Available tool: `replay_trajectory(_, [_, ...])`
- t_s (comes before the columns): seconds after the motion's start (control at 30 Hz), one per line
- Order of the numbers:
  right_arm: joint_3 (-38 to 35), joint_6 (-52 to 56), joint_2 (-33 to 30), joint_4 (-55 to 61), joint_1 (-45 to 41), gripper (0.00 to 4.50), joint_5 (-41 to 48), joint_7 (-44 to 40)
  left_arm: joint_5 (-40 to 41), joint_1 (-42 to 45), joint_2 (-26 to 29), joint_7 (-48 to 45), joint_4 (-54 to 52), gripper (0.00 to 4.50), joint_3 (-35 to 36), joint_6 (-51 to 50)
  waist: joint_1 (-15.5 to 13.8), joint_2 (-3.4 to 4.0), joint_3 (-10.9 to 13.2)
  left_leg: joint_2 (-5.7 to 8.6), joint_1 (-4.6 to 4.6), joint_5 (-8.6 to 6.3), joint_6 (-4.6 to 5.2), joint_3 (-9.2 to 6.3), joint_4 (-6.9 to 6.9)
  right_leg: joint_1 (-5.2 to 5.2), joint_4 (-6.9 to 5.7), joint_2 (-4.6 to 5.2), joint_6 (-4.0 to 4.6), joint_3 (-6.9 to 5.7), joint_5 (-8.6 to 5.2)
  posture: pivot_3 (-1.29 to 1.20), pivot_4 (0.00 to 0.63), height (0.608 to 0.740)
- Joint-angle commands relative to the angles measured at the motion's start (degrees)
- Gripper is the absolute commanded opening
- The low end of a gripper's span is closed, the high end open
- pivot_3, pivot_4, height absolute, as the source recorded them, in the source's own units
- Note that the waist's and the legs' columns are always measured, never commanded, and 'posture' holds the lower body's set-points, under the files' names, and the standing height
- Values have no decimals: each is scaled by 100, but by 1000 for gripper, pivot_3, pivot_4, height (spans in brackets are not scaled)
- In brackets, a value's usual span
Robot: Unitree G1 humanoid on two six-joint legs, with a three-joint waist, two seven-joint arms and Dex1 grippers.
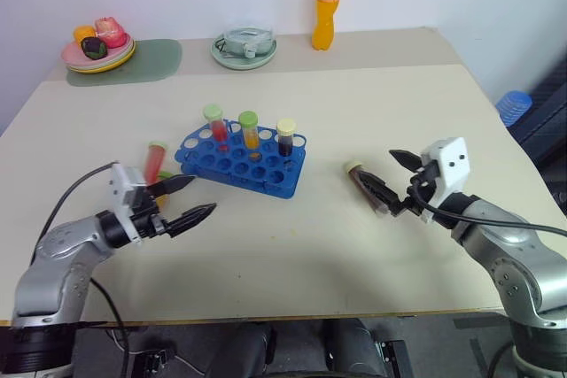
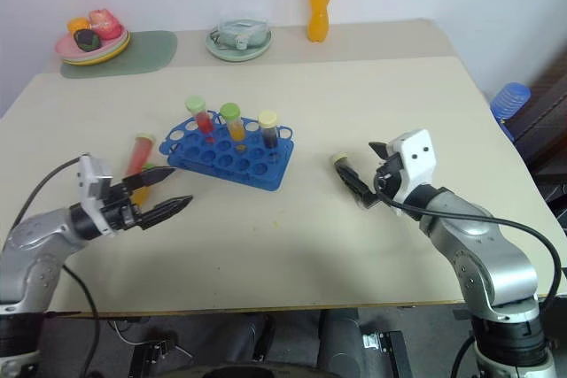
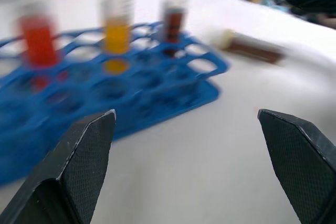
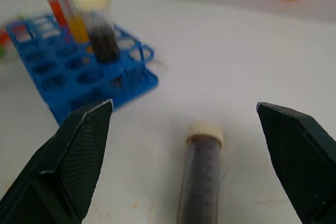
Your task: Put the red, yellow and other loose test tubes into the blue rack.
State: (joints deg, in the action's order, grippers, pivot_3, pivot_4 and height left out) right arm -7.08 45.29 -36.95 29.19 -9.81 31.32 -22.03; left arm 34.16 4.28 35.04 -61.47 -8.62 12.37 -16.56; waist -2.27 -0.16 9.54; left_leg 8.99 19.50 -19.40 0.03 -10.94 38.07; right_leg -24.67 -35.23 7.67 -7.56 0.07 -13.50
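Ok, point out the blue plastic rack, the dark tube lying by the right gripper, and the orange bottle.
Blue plastic rack [image 1: 251, 168]: left eye view, on its perforated top plate.
Dark brown tube with cream cap [image 1: 366, 187]: left eye view, mid-body.
Orange drink bottle [image 1: 325, 17]: left eye view, on its orange body.

We've got three tubes [image 1: 249, 130] standing in the rack [image 1: 241, 162] mid-table, one tube [image 1: 366, 187] lying to its right, two more left.

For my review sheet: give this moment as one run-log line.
rack: three tubes standing | dark tube: lying loose before open right tool | red tube: lying left of rack, near open left tool
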Motion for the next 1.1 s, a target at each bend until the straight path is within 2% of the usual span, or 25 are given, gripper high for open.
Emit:
replay_trajectory(0.03, [170, 649, -100, 51, -366, 4500, -63, 174, -47, 151, -62, -181, -61, 4453, -144, 296, 7, 0, 0, -1, 0, 0, 0, 0, 0, -1, 0, 0, -1, 0, 0, 0, 150, 740])
replay_trajectory(0.17, [211, 1986, 4, -174, -1003, 4500, 302, 267, -278, 102, 9, -687, -27, 4453, -589, 638, 5, 0, 0, -3, 4, -1, 2, 3, -2, -4, 4, -1, -2, 0, 1, 0, 150, 740])
replay_trajectory(0.33, [42, 3120, 80, -430, -1541, 4500, 399, 414, -429, 186, 61, -891, 19, 4453, -843, 761, -6, 0, 0, -3, 10, -2, 3, 1, -2, -8, 6, 0, -2, -1, 2, 0, 150, 740])
replay_trajectory(0.57, [298, 3870, -110, -1078, -2219, 4500, 152, 427, -705, 487, -16, -1012, 242, 4453, -1251, 953, 1, 0, 0, -2, 11, -2, 4, 2, -1, -8, 7, 0, -7, -1, 6, 0, 150, 740])
replay_trajectory(0.73, [781, 3736, -153, -1584, -2328, 4500, -163, 333, -866, 664, -154, -1011, 498, 4453, -1459, 1115, 11, 0, 0, -2, 11, -3, 4, 3, -2, -11, 8, 0, -10, -1, 8, 0, 150, 740])
replay_trajectory(0.83, [1167, 3517, -241, -1892, -2261, 3695, -408, 234, -933, 830, -307, -983, 725, 4500, -1518, 1209, 9, -8, -5, -2, 15, -2, 4, 6, 3, -13, 7, 0, -14, -1, 12, 0, 150, 740])
replay_trajectory(1.0, [1204, 3344, -413, -1897, -2167, 1259, -504, 40, -1038, 932, -534, -850, 812, 4500, -1657, 1244, -5, -14, -9, -1, 9, -1, 4, 6, 16, 3, 11, -1, -16, -1, 30, 0, 150, 740])
replay_trajectory(1.03, [1212, 3294, -458, -1870, -2164, 949, -553, 39, -1034, 935, -570, -832, 795, 4500, -1676, 1225, -11, -15, -10, -1, 9, -1, 4, 6, 17, 5, 13, -1, -18, -1, 35, 0, 150, 740])
replay_trajectory(1.1, [1213, 3209, -522, -1830, -2158, 949, -629, 48, -1029, 928, -601, -830, 774, 4500, -1693, 1205, -17, -15, -10, 1, 9, -1, 4, 6, 18, 7, 15, 0, -20, -1, 40, 0, 150, 740])
